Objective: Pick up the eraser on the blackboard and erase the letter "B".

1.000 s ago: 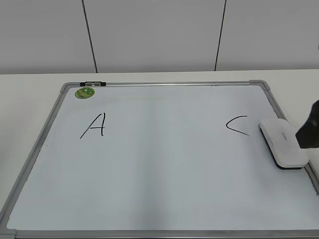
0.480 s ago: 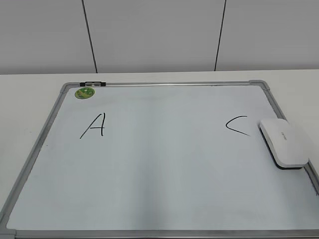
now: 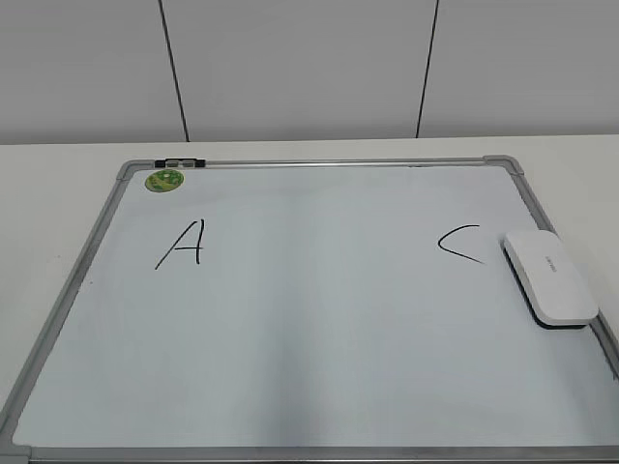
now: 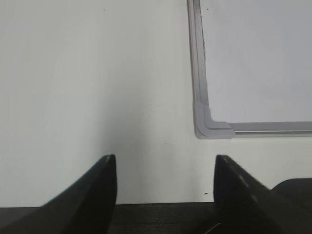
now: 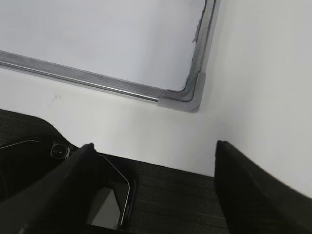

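While both grippers sit off the board with nothing between their fingers, I log: left gripper [image 4: 165, 168], jaws spread wide, over bare table [image 4: 97, 87] beside a grey corner cap [image 4: 207, 124]; right gripper [image 5: 153, 151], jaws likewise parted, near the opposite near corner cap [image 5: 187, 100]. Eraser [image 3: 549, 277] lies flat on the whiteboard [image 3: 319, 329] at its right edge, just beside the "C" [image 3: 460, 244]. "A" [image 3: 184, 244] at left, green sticker [image 3: 165, 180] top left; I see no letter "B"
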{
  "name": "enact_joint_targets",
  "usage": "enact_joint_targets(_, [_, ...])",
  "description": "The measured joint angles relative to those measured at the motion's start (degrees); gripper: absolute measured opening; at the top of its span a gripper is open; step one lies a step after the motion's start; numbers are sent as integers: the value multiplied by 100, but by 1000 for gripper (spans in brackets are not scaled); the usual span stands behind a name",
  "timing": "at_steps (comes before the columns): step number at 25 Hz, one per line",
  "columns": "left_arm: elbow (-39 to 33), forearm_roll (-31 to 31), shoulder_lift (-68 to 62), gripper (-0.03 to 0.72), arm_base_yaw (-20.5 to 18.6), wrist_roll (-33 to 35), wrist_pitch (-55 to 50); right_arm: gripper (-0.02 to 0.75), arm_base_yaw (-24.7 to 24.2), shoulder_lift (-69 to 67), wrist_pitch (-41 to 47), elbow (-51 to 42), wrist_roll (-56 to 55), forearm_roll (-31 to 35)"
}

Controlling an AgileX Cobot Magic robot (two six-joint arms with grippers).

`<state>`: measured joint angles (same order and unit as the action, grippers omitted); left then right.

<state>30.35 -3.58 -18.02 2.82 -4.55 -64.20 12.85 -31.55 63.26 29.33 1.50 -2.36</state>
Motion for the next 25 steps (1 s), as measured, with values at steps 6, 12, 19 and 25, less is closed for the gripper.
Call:
enact_joint_targets(6, [-56, 0, 0, 449, 0, 0, 111, 554, 0, 0, 81, -92, 0, -13])
enact_joint_targets(12, [-56, -33, 0, 439, 0, 0, 111, 554, 0, 11, 81, -92, 0, -13])
enact_joint_targets(19, [-56, -33, 0, 438, 0, 0, 111, 554, 0, 11, 93, -92, 0, -13])
enact_joint_targets(25, [-56, -33, 13, 437, 0, 0, 111, 554, 0, 73, 93, -92, 0, -13])
